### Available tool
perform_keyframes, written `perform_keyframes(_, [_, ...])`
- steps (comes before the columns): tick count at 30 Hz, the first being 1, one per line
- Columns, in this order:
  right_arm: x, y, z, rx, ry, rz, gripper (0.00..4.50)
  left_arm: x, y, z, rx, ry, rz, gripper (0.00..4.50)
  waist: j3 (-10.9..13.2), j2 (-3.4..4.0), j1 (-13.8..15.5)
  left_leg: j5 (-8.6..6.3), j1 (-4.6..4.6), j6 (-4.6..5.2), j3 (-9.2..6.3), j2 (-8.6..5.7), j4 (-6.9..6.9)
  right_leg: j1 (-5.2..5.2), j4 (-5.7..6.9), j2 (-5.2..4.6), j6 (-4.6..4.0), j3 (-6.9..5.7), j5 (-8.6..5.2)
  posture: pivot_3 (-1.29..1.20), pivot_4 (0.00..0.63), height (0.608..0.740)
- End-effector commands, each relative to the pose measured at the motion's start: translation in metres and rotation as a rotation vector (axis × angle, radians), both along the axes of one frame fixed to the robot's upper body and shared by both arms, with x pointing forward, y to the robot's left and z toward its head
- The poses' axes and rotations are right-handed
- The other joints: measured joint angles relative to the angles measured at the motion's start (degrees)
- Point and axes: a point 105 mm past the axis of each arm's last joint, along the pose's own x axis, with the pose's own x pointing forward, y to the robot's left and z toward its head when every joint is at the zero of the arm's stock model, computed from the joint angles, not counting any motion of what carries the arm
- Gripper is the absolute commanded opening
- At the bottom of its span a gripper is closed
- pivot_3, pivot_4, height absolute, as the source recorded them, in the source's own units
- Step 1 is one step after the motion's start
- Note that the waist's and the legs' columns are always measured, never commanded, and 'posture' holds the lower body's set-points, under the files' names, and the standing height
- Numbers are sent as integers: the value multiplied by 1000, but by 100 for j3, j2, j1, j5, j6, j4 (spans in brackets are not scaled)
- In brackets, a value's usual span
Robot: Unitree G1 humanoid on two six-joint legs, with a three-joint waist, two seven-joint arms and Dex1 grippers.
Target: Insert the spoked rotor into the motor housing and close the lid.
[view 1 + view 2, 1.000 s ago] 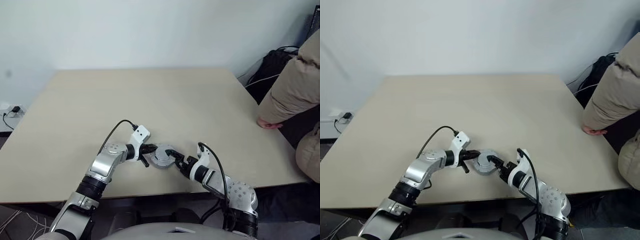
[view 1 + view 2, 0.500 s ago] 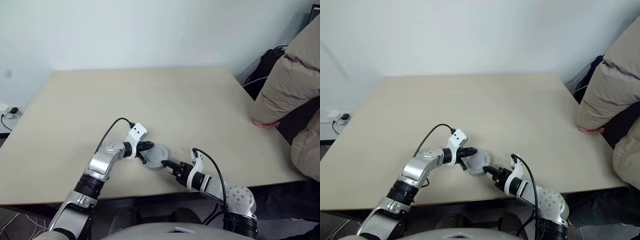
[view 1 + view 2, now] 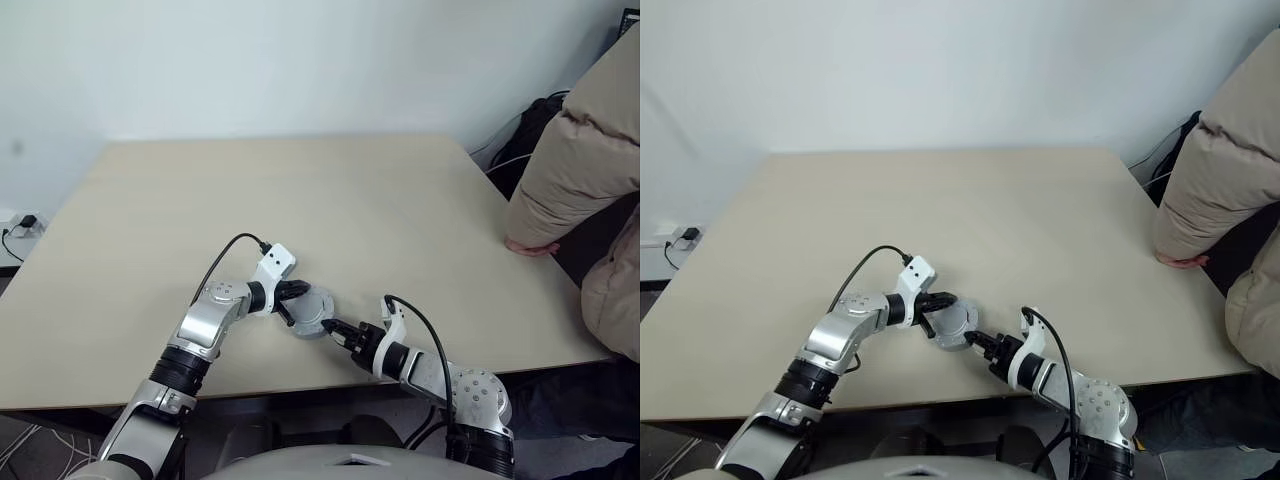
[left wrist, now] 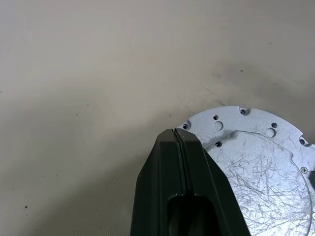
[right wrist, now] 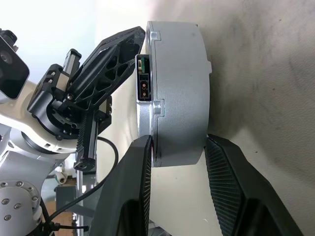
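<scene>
Motor housing (image 3: 312,311) sits lower centre between both grippers; right gripper (image 5: 174,155) clamps its edge, left gripper (image 4: 179,142) closed against its top.

silver motor housing (image 3: 312,310), lid (image 4: 261,162) on, on table

even, soft indoor light; faint shadows, sharp views.

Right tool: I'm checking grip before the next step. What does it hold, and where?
The right tool grips the closed motor housing across its thickness at the rim.
</scene>
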Motion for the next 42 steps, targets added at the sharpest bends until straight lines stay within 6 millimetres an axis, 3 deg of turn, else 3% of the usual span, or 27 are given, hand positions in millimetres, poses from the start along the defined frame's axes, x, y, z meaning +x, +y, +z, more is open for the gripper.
perform_keyframes(1, [9, 17, 17, 31, -69, 30, 1319, -9, -15, -1, -22, 14, -64, 0, 0, 0, -1, 0, 0, 0, 0, 0, 0, 0, 0, 0, 0, 0, 0, 0, 0, 740])
perform_keyframes(13, [21, 17, 18, -1, -105, -21, 1319, -11, -16, -2, -24, 18, -64, 0, -1, 1, 1, 0, 0, 0, 0, 0, -2, 0, 0, -1, 0, 0, 0, 0, 0, 740])
perform_keyframes(23, [24, 25, 19, 41, -112, -22, 4481, -11, -15, -2, -22, 17, -61, 0, 2, 2, 0, 1, -11, -1, 1, 0, -4, -8, -8, 0, -1, 0, -1, 0, 0, 740])
perform_keyframes(42, [23, 20, 27, 71, -131, -32, 4481, -13, -11, -5, -16, 23, -48, 0, 3, 4, 5, 1, -14, -2, 1, -1, -4, -11, -6, -2, -1, 0, -1, 0, 0, 740])
